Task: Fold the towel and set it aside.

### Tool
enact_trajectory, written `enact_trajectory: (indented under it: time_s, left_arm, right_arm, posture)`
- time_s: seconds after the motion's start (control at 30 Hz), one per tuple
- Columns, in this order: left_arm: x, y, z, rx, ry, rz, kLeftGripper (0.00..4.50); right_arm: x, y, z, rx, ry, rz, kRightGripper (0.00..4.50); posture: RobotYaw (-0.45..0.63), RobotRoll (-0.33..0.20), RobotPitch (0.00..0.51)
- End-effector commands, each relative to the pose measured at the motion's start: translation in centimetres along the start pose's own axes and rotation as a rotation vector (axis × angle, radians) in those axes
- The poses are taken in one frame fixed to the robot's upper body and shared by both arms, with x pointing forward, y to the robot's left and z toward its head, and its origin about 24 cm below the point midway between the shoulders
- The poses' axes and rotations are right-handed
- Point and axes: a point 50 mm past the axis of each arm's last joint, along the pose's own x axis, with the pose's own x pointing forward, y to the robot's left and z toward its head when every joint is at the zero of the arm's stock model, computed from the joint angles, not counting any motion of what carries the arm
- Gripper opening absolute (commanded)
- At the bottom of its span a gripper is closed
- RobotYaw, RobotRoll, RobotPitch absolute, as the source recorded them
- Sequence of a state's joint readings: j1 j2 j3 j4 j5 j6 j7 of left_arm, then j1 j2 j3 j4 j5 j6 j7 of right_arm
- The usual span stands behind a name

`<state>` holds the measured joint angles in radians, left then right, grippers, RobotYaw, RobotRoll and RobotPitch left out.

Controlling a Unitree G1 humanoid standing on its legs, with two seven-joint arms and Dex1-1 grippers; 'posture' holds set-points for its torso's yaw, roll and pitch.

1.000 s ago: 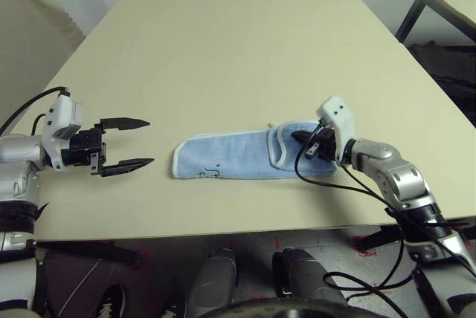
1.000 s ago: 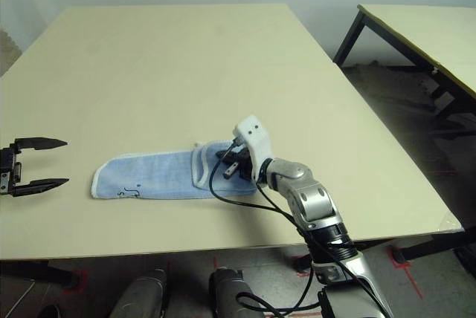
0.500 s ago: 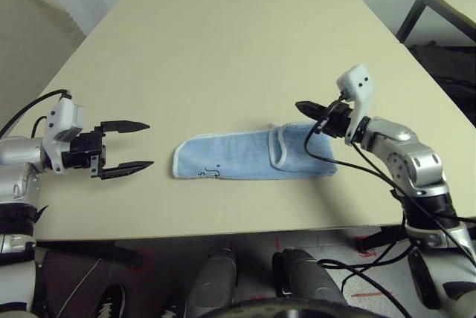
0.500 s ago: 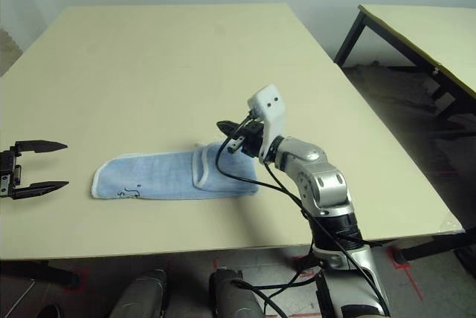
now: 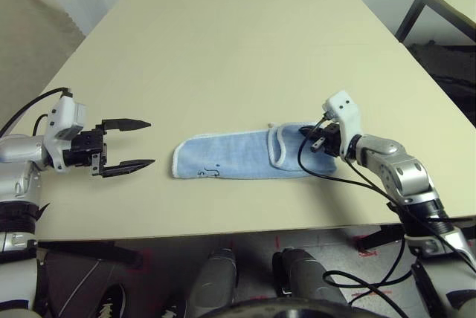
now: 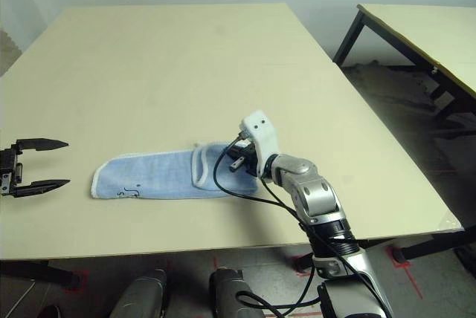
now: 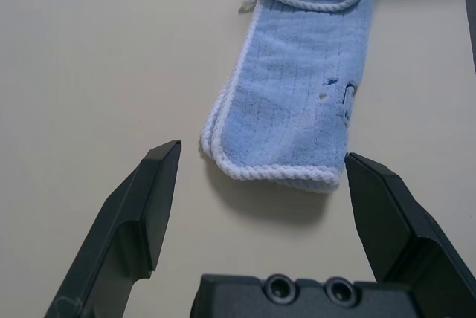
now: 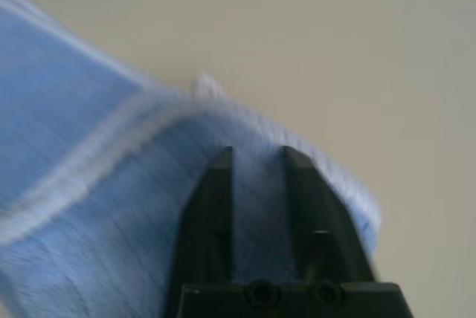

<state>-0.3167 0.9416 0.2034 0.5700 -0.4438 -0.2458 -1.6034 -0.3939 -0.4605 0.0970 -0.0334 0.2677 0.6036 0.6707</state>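
I have the towel (image 5: 245, 155) lying flat near the front edge of the table (image 5: 238, 43), already folded into a long narrow strip running left to right, with a doubled-over flap at its right end. My right gripper (image 8: 255, 160) sits just over that flap, its 2 fingers a narrow slot apart with only blue pile showing between them; I judge nothing is pinched. My left gripper (image 7: 260, 177) hovers beside the strip's left end, jaws spread wide, clear of the cloth, and lined up with its stitched short edge.

The cloth looks light, soft and floppy: it will sag and drag, not slide as 1 piece. I'd pinch through both layers at the white corded edging, where the fingers get the firmest bite, taking a corner at each end so the fold stays square.
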Motion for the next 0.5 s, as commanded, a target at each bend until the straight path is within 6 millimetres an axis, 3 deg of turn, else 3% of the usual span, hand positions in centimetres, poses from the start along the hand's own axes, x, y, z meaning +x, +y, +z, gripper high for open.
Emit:
enact_trajectory:
  time_s: [0.03, 0.13, 0.23, 0.4, 0.5]
  left_arm:
    - [-0.7, -0.1, 0.0, 0.002, 0.015, 0.014, 4.50]
    - [-0.8, 0.0, -0.1, -0.009, 0.013, 0.036, 4.50]
    - [-0.9, 0.4, -0.5, -0.074, 0.032, 0.089, 4.50]
    - [-1.4, 0.9, -3.8, -0.422, 0.321, 0.321, 4.50]
    - [-0.5, -0.2, -3.7, -0.693, 0.292, 0.263, 4.50]
  right_arm:
    - [-1.4, -0.7, 2.3, -0.104, -0.089, 0.011, 2.41]
    - [-2.4, -0.5, 3.3, -0.209, -0.151, 0.065, 3.47]
    - [-3.8, 0.7, 3.4, -0.305, -0.161, 0.242, 4.46]
    - [-5.4, 2.1, 3.4, -0.506, -0.128, 0.476, 4.46]
    - [-5.8, 2.5, 3.9, -0.546, -0.148, 0.562, 4.46]
  posture:
    - [0.09, 0.000, 0.081]
    - [0.08, 0.000, 0.081]
    - [0.07, 0.000, 0.083]
    - [0.07, 0.000, 0.084]
    - [0.07, 0.000, 0.084]
